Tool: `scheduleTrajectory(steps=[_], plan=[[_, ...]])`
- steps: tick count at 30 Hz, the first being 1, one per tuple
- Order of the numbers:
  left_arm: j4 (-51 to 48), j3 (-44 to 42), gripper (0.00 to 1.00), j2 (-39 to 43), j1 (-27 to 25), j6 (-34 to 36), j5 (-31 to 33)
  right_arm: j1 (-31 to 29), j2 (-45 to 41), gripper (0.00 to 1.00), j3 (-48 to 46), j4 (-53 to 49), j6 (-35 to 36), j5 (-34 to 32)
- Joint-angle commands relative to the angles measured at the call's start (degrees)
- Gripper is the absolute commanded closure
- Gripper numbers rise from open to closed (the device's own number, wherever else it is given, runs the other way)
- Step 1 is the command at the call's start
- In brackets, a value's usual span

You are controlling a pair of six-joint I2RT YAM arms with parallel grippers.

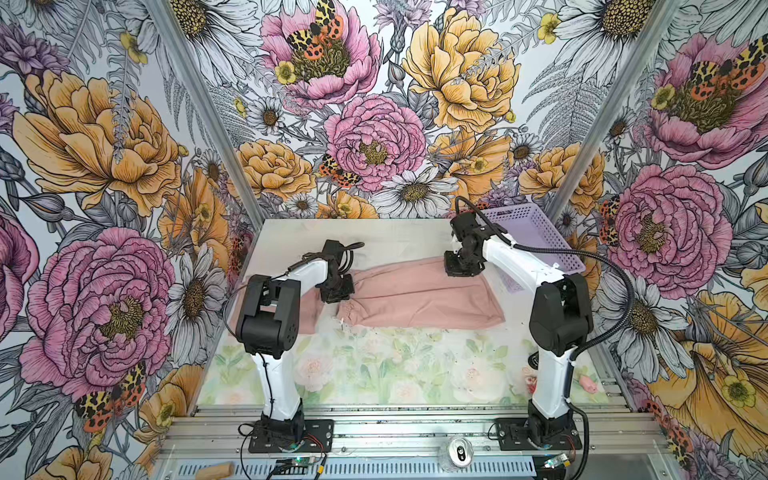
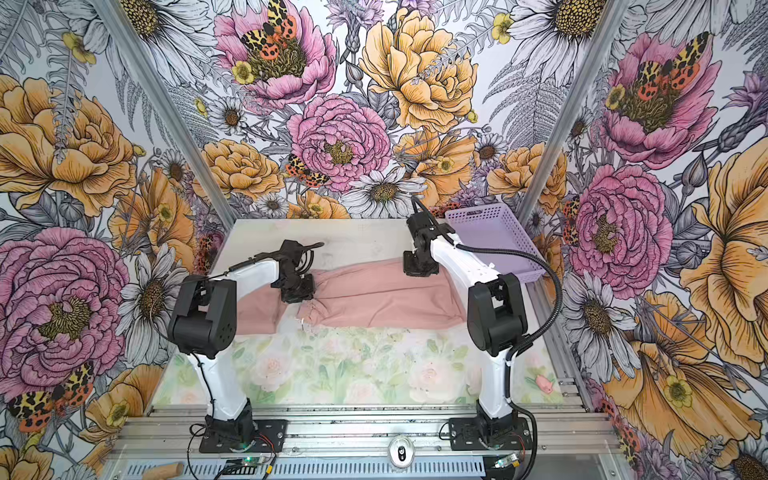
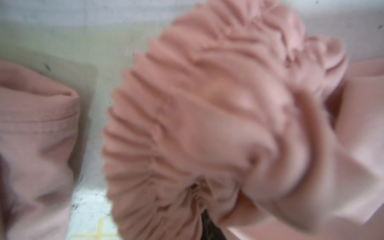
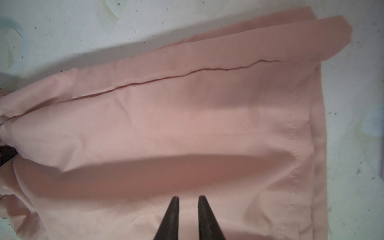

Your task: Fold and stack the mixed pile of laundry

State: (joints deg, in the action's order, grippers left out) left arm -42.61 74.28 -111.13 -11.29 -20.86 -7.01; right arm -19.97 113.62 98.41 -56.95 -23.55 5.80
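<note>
Silver can [image 1: 461,451] is sitting on the front rail while dusty-pink shorts [image 1: 415,295] are lying across the floral table [image 1: 374,365] between flowered walls [image 1: 104,166], right gripper [image 4: 188,199] standing barely parted above them, left gripper [image 1: 336,296] hiding its jaws in cloth, state unclear.

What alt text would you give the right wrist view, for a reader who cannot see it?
A dusty-pink garment lies spread on a speckled white table, with a dark seam running across it. The right gripper shows two black fingertips over the cloth, slightly apart, holding nothing.
</note>
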Motion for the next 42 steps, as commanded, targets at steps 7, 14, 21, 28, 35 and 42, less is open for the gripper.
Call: scheduleTrajectory(steps=[7,14,21,28,35,42], plan=[[-7.27,3.36,1.00,2.15,-0.36,0.27,3.41,-3.28,-1.44,0.79,-1.55,6.25,-3.36,8.99],[-15.74,12.70,1.00,8.66,-0.26,2.62,3.96,-11.15,2.60,0.80,0.84,11.72,-7.45,18.28],[-22.39,17.29,1.00,12.21,-0.29,3.99,4.57,-15.66,9.10,0.80,2.45,18.83,-11.43,20.17],[-27.11,21.80,1.00,14.86,-0.67,3.41,3.94,-18.27,17.92,0.81,9.96,24.08,-13.48,21.68],[-31.39,27.07,1.00,14.18,-1.26,2.46,3.44,-18.90,26.03,0.79,21.06,24.08,-15.31,24.70],[-32.69,28.13,1.00,14.19,-0.84,0.18,1.42,-10.38,12.99,0.61,6.13,20.32,-9.22,25.39]])
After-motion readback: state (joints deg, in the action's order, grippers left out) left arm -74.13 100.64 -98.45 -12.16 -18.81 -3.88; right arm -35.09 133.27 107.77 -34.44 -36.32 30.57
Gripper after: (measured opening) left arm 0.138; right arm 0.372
